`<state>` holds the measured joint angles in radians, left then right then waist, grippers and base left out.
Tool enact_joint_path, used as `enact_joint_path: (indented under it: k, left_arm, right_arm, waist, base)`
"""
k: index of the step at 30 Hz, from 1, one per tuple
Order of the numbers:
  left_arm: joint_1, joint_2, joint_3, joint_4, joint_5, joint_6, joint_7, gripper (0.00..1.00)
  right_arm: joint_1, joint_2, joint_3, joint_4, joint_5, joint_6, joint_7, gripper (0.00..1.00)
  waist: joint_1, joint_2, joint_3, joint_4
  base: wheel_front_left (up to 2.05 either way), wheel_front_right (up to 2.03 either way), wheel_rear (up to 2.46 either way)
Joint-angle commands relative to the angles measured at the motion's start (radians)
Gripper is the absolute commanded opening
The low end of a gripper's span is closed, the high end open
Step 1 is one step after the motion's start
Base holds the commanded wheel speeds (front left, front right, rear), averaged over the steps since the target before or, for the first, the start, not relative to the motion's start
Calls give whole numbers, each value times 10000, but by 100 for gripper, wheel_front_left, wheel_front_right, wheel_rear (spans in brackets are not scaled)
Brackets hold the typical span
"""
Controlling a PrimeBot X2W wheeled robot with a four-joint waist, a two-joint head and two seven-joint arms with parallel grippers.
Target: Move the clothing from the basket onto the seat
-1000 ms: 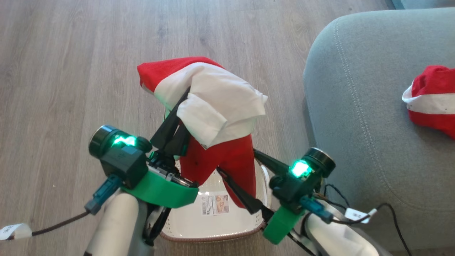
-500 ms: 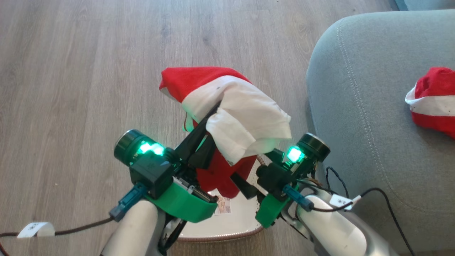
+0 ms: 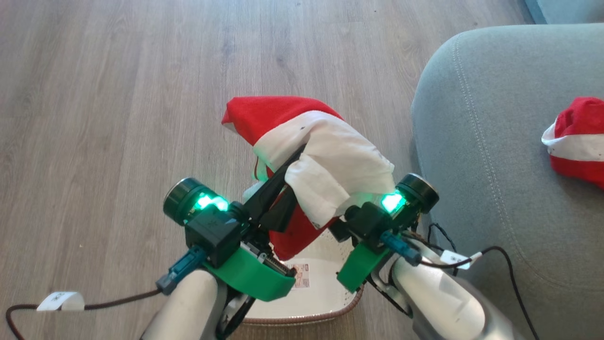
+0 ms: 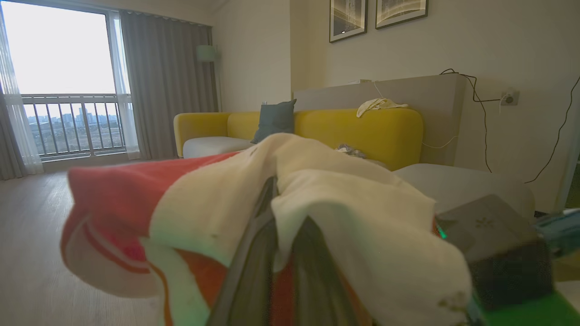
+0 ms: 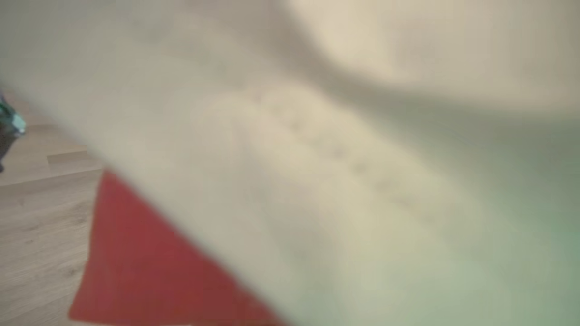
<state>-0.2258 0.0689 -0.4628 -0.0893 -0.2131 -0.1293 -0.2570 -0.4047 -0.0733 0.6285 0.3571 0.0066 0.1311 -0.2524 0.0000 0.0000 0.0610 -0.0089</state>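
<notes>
Held garment (image 3: 325, 156): red and white, lifted clear above the basket (image 3: 325, 293), draped over the left gripper (image 3: 295, 165), left of the seat (image 3: 490, 179).
Left fingers (image 4: 249, 280): clenched on a white fold of it.
Right gripper (image 3: 337, 229): fingers closed, tips buried under the hanging cloth; whether they pinch it I cannot tell.
Second garment (image 3: 573, 141): lying on the seat, far right.
Handling: likely light, limp, not fragile; it would sag and swing, so a bunched fold near the middle looks the best hold.

The garment (image 3: 330, 156) is soft matt cloth, the basket (image 3: 325, 293) smooth plastic, the seat (image 3: 490, 165) matt woven fabric.
</notes>
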Motion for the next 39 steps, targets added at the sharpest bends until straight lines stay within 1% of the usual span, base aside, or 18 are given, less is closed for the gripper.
enact_joint_path:
  k: [1, 4, 9, 14, 18, 25, 31, 33, 34, 35, 39]
  left_arm:
    - [-490, 97, 245, -316, -55, -13, -48, 0]
    - [-457, 110, 296, -266, -56, -13, -48, 0]
    - [-346, 84, 549, -74, -83, -13, -48, 0]
    - [-211, 86, 629, 267, 27, -13, -48, 0]
    - [-144, 127, 547, 464, 111, -13, -48, 0]
    - [-238, 426, -157, 733, 387, -13, -48, 0]
    - [-314, 525, -569, 782, 256, -13, -48, 0]
    - [-341, 520, -598, 754, 217, -13, -48, 49]
    - [-344, 508, -581, 727, 197, -13, -48, 92]
    - [-329, 490, -558, 724, 151, -13, -48, 100]
    - [-319, 478, -477, 771, 87, -13, -48, 100]
  right_arm:
    - [-259, 223, 5, -359, 208, -4, -94, 0]
    - [-137, 227, -169, -599, 618, -4, -94, 0]
    - [119, 229, -826, -1020, 1178, -4, -94, 0]
    - [380, 230, -1564, -1450, 1597, -4, -94, 0]
    - [470, 230, -1794, -1688, 1790, -4, -94, 0]
    - [525, 230, -2007, -1948, 2097, -4, -94, 0]
    - [554, 231, -1951, -2025, 2280, -4, -94, 0]
    - [552, 231, -1958, -2033, 2370, -4, -94, 0]
    - [548, 231, -1962, -2030, 2396, -4, -94, 0]
    - [546, 231, -1969, -2027, 2420, -4, -94, 0]
    - [564, 231, -2052, -2063, 2546, -4, -94, 0]
  waist:
    - [0, 0, -26, 12]
    - [0, 0, -68, 35]
    - [0, 0, -131, 75]
    - [0, 0, -165, 102]
    - [0, 0, -164, 114]
    - [0, 0, -4, 130]
    - [0, 0, 90, 161]
    - [0, 0, 101, 169]
    - [0, 0, 103, 173]
    - [0, 0, 97, 175]
    - [0, 0, 88, 171]
  base:
    - [0, 0, 0]
    - [0, 0, 0]
    - [0, 0, 0]
    - [0, 0, 0]
    - [0, 0, 0]
    - [0, 0, 0]
    - [0, 0, 0]
    - [0, 0, 0]
    - [0, 0, 0]
    - [0, 0, 0]
    - [0, 0, 0]
